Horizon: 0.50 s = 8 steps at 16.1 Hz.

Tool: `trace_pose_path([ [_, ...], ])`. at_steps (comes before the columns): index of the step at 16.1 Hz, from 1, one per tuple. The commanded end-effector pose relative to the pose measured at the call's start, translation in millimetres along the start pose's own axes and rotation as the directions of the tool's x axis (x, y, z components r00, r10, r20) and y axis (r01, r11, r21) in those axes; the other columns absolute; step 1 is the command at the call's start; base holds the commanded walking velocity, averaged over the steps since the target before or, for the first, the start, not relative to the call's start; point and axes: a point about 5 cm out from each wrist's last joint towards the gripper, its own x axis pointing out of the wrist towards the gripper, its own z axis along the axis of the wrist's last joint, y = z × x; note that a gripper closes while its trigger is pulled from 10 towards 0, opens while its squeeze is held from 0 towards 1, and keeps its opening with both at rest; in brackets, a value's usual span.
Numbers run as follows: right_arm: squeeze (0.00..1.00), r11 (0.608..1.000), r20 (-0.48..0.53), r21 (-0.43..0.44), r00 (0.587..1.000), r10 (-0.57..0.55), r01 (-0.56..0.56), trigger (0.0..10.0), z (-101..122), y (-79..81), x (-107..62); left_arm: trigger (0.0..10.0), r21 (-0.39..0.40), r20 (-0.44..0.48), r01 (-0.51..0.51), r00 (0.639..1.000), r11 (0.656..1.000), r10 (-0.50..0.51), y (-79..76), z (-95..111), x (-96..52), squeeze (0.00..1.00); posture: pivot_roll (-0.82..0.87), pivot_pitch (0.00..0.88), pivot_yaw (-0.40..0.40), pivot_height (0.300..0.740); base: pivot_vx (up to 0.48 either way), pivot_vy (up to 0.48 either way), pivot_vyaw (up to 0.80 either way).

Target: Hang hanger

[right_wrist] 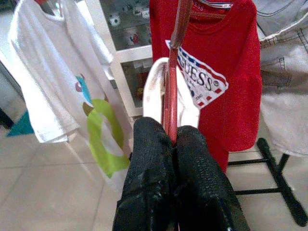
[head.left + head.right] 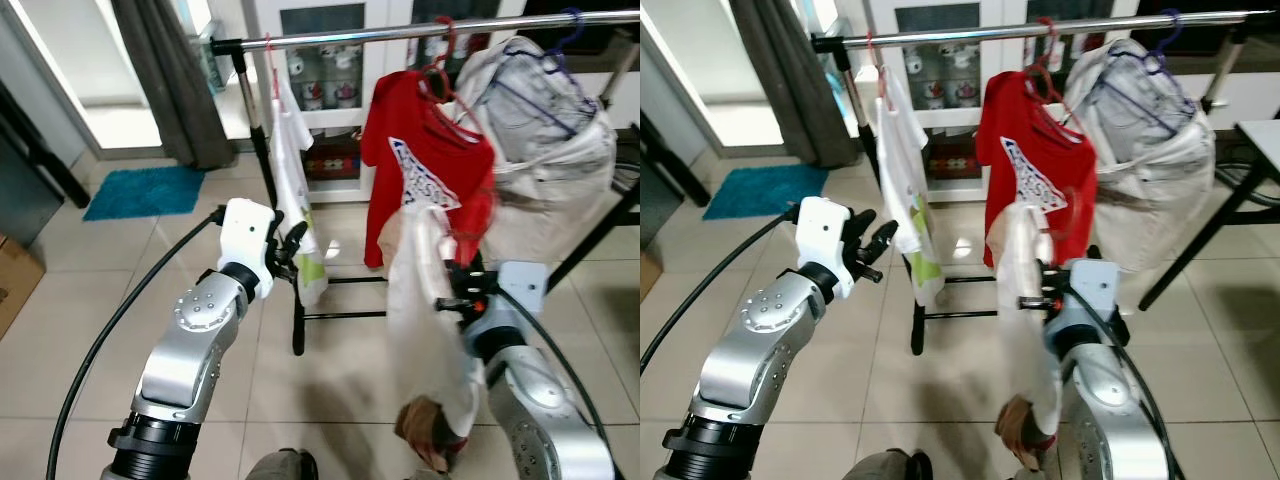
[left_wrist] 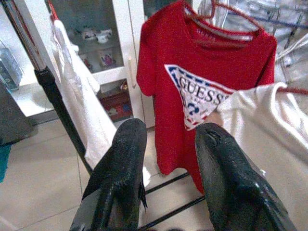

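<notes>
R gripper (image 1: 172, 137) clenched on the red hanger (image 1: 172, 91), which carries a white garment (image 2: 425, 300); in the eye views it's held up at ~5 o'clock, below the rail (image 2: 400, 32) and in front of the red GUESS tee (image 2: 425, 170), hook not on the rail. L gripper (image 3: 166, 144) released, jaws apart, nothing between them, raised at ~9 o'clock just beside the white tee w/ green print (image 2: 295, 190). Rail at 12 o'clock also holds a pale denim piece (image 2: 550, 150) on a blue hanger (image 2: 568, 25) at ~2 o'clock; teal mat (image 2: 145, 190) on floor at ~10 o'clock.
</notes>
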Motion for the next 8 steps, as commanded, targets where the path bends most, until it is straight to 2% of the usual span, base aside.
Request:
trace_pose_path([
  [1, 0.0, 1.0, 0.036, 0.004, 0.999, 0.011, -0.011, 10.0, 8.7, 1.9, 0.7, 10.0, 0.01, -0.004, -0.02, 1.0, 1.0, 0.021, 3.9, 0.7, -0.3, 0.0, -0.01, 0.093, 0.096, 0.74, 0.0, 0.0, 0.0],
  [8, 0.0, 0.999, 0.056, 0.021, 0.998, -0.03, 0.029, 10.0, 11.9, -4.1, 0.8, 10.0, 0.007, 0.004, -0.005, 1.0, 1.0, 0.005, 1.8, 2.4, 0.8, 0.0, -0.02, 0.098, 0.091, 0.74, 0.0, 0.0, 0.0],
])
